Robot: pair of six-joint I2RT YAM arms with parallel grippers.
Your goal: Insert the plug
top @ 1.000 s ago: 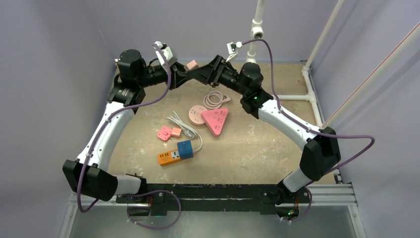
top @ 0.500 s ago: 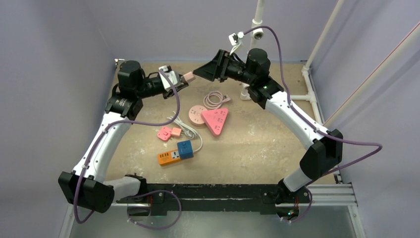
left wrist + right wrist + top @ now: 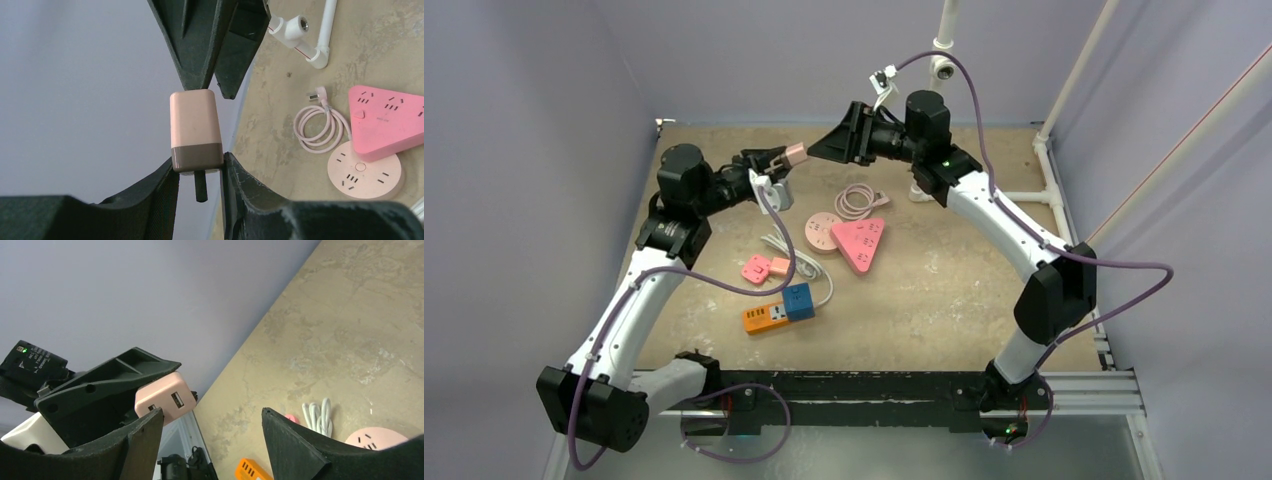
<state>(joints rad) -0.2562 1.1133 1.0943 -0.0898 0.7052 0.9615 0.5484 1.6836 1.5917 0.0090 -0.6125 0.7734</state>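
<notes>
My left gripper (image 3: 782, 157) is shut on the plug (image 3: 796, 153), a pink charger block with a brown base, held in the air over the far left of the table. In the left wrist view the plug (image 3: 195, 127) sits between the fingertips, with a dark prong pointing back toward the wrist. My right gripper (image 3: 816, 149) is open and faces the plug's far end. From the right wrist, the plug (image 3: 165, 397) shows two USB ports just past the left fingertip (image 3: 145, 432). The pink triangular power strip (image 3: 860, 242) and round pink socket (image 3: 821, 231) lie mid-table.
A coiled pink cable (image 3: 856, 200) lies behind the sockets. Nearer me are small pink adapters (image 3: 764, 268), a bundled white cable (image 3: 792, 255) and an orange strip (image 3: 764, 317) with a blue cube (image 3: 798, 300). A white pipe frame (image 3: 939, 60) stands at the back right.
The left gripper has carried the plug slightly left and nearer. The right gripper has stayed about as open and no longer touches the plug; both arms' elbows have shifted.
</notes>
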